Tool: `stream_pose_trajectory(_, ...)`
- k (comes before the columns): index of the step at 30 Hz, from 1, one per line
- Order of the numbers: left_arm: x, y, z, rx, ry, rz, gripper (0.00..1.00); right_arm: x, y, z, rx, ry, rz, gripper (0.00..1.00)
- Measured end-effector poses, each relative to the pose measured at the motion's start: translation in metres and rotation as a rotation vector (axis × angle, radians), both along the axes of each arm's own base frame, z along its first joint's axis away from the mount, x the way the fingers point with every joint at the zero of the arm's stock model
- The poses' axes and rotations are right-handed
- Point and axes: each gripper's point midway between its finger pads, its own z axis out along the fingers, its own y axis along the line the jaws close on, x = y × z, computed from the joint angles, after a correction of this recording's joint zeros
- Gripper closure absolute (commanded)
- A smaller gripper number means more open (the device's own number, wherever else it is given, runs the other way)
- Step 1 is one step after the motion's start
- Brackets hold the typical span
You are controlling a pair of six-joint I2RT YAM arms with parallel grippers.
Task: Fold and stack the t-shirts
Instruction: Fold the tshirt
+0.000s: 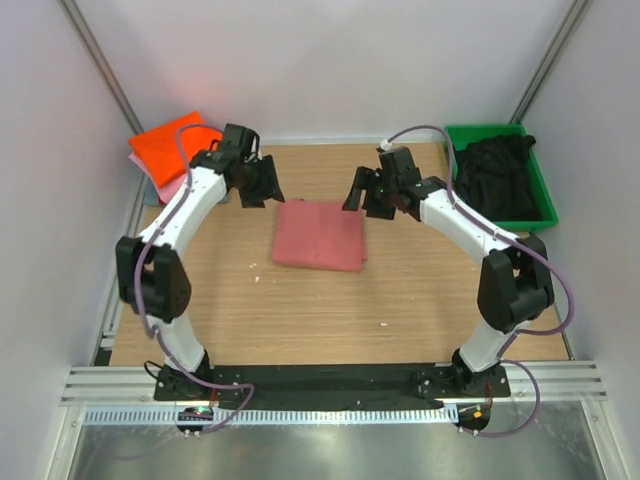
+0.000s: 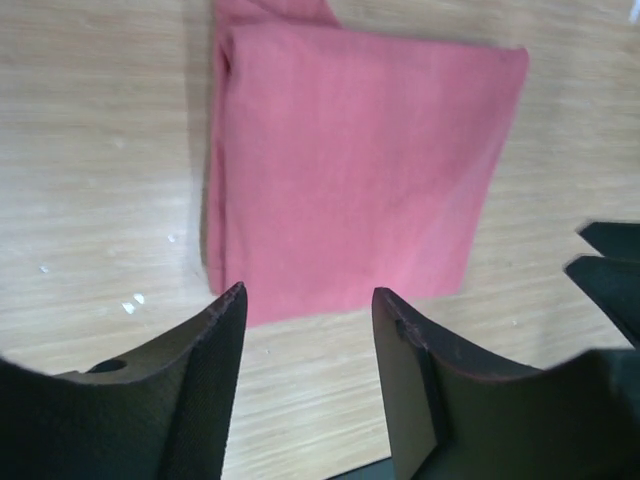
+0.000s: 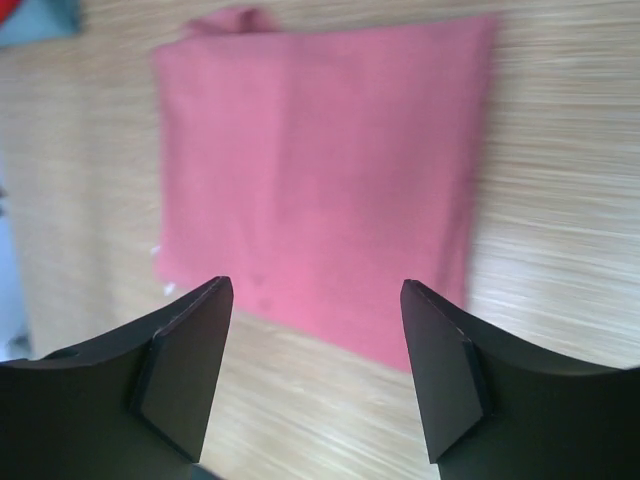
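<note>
Centred on the wooden worktop (image 1: 300,310) lies a folded salmon-red cloth t-shirt (image 1: 320,234). Either side hover the left tool (image 2: 308,293) and right tool (image 3: 316,287), jaws apart, empty. Pinch all layers before lifting toward the orange cloth t-shirt (image 1: 175,145), far-left corner.

No readable text, no labels or brand names, no numbers, no signs (nothing legible in any of the three views)

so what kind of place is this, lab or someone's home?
Likely a lab test cell, not a home: plain white panel walls, a wood-top table, the left arm and right arm bolted at its edge, a green bin.
</note>
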Motion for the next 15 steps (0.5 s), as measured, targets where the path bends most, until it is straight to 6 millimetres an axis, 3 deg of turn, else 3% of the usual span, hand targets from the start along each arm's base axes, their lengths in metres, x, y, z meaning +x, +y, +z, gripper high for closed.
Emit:
stream_pose_trajectory(2,-0.021,-0.002,0.005,-0.028,-0.037,-0.006,0.48,-0.010,0.021,0.007,0.083,-0.023,0.064,0.34)
stream_pose_trajectory(4,-0.040,-0.008,-0.005,-0.071,-0.043,-0.015,0.50,-0.015,0.043,0.001,0.180,-0.016,0.127,0.39)
stream_pose_trajectory(8,-0.062,-0.020,-0.061,-0.115,0.063,-0.027,0.53,-0.014,0.067,-0.036,0.285,0.072,0.181,0.48)
stream_pose_trajectory(11,-0.073,-0.031,-0.106,-0.111,0.151,-0.037,0.54,-0.015,0.071,-0.073,0.295,0.147,0.177,0.53)
stream_pose_trajectory(15,-0.083,-0.038,-0.133,-0.107,0.196,-0.037,0.57,-0.033,0.057,-0.113,0.237,0.246,0.123,0.54)
